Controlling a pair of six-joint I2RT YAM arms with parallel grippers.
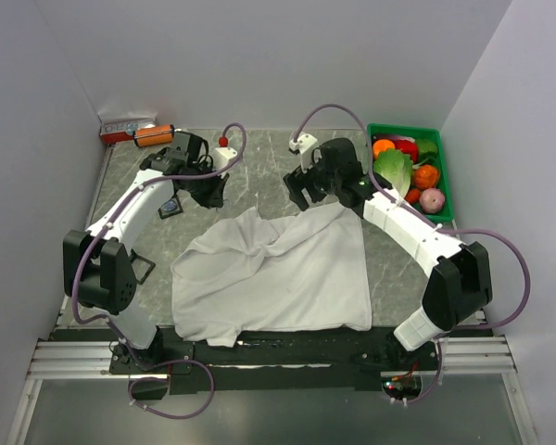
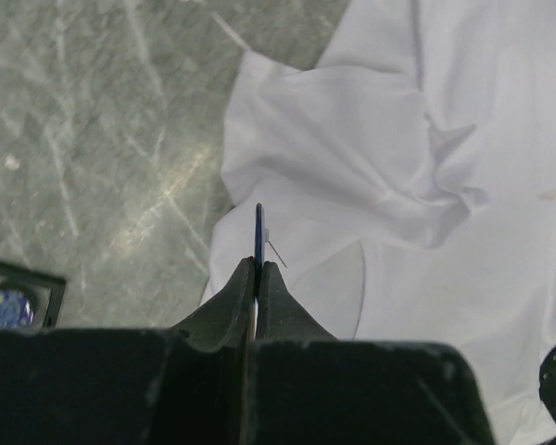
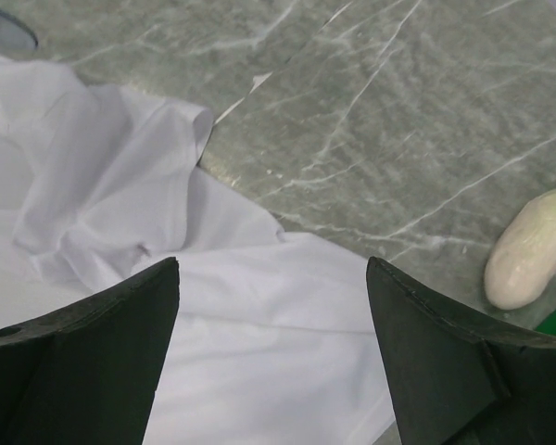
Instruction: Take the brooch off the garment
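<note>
The white T-shirt (image 1: 278, 269) lies crumpled across the table's middle. My left gripper (image 1: 210, 193) hovers past the shirt's far left corner. In the left wrist view the left gripper (image 2: 257, 264) is shut on the dark-blue brooch (image 2: 259, 227), held edge-on with its thin pin sticking out to the right, above the shirt's edge (image 2: 398, 185). My right gripper (image 1: 299, 197) is open and empty over the shirt's far right part; in the right wrist view the right gripper (image 3: 273, 269) has its jaws wide apart above the white cloth (image 3: 167, 278).
A black square frame (image 1: 170, 208) holding a blue disc lies left of the left gripper and shows in the left wrist view (image 2: 9, 306). Another black frame (image 1: 139, 269) lies nearer. A green bin (image 1: 445, 176) of toy produce stands back right. An orange box (image 1: 134, 133) stands back left.
</note>
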